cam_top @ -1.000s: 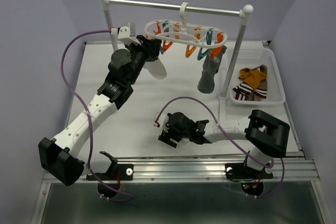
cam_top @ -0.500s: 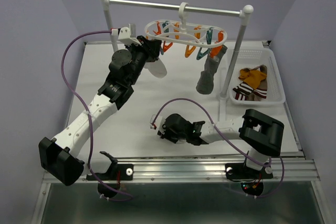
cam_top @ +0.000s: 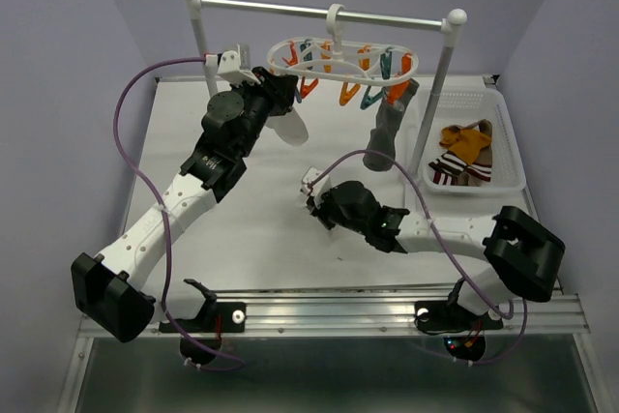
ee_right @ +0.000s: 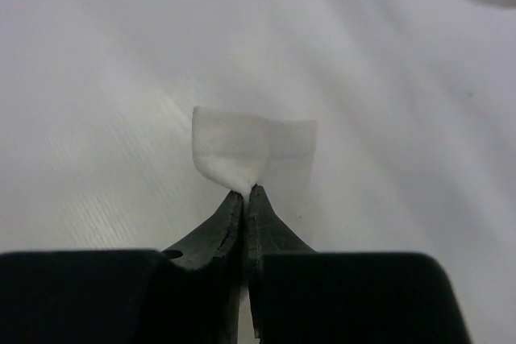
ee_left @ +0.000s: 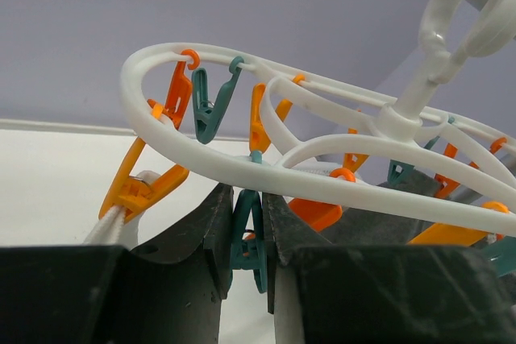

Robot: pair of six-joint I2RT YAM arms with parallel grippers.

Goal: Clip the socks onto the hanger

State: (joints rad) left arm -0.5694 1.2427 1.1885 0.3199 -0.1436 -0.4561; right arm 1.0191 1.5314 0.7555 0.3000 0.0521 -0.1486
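The white hanger [cam_top: 338, 57] hangs from the rail, its ring [ee_left: 305, 182] just above my left fingers. My left gripper [cam_top: 288, 92] [ee_left: 246, 199] is shut on a teal clip [ee_left: 250, 235] at the hanger's left end. A white sock [cam_top: 290, 129] dangles just below that gripper. A grey sock [cam_top: 385, 132] hangs from a clip at the right end. Mid-table, my right gripper [cam_top: 317, 208] [ee_right: 246, 191] is shut on a fold of another white sock [ee_right: 250, 151], pinched above the table.
The metal rail stand [cam_top: 319, 13] with ball-topped posts spans the back. A white perforated basket [cam_top: 508, 147] at the right holds mustard and striped socks [cam_top: 464, 150]. Purple cables loop over both arms.
My right gripper has closed on the white sock and swung from near the front edge up toward the middle of the table. The left arm has not moved.
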